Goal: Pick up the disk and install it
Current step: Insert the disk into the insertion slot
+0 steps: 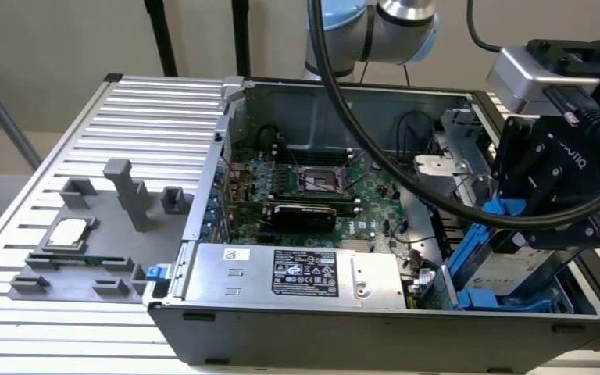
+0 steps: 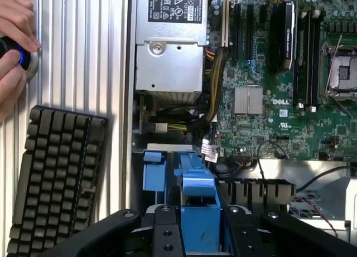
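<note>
In the exterior view, my gripper (image 1: 534, 234) is shut on the disk (image 1: 508, 264), a silver-grey drive with a white label and blue rails. It holds the disk tilted, with the lower end down inside the open computer case (image 1: 383, 328) at the exterior view's right. That end is already inside the blue drive cage (image 1: 500, 299). In the wrist view the disk's blue rail (image 2: 198, 198) sits between my black fingers (image 2: 162, 232), and my gripper (image 2: 198, 237) hangs over the cage's blue tabs (image 2: 153, 170).
The case also holds a power supply (image 1: 290, 273), the motherboard (image 1: 321, 183) and black cables (image 1: 405, 164). A grey fixture with a processor chip (image 1: 68, 233) lies on the slatted table. A keyboard (image 2: 53, 179) and a person's hand (image 2: 14, 45) are beside the case.
</note>
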Tool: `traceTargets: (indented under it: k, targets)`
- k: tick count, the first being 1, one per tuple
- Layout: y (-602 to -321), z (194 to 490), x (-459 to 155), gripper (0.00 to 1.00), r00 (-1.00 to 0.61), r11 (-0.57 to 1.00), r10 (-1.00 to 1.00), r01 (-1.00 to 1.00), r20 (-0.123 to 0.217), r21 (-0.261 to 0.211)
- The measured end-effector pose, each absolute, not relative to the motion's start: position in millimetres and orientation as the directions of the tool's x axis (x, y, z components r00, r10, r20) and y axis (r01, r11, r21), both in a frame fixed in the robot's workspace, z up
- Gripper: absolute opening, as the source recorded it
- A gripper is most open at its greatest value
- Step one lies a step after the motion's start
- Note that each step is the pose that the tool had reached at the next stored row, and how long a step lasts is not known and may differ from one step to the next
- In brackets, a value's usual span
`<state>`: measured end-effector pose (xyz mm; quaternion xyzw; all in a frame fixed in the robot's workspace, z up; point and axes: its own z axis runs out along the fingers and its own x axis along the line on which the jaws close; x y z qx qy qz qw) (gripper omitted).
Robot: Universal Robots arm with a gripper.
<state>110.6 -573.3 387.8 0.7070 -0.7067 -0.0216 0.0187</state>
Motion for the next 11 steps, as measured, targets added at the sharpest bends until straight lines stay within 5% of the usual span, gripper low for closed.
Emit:
traceTargets:
  k: [9, 10, 11]
  targets:
    - [-576.2, 387.4, 111.6, 0.0, 0.0, -0.001, -1.0, -0.998, -0.006, 0.059]
    - [-576.3, 387.4, 111.6, 1.0, 0.0, -0.001, -1.0, -0.998, -0.006, 0.059]
    - [-576.3, 387.4, 111.6, 1.0, 0.0, -0.001, -1.0, -0.998, -0.006, 0.059]
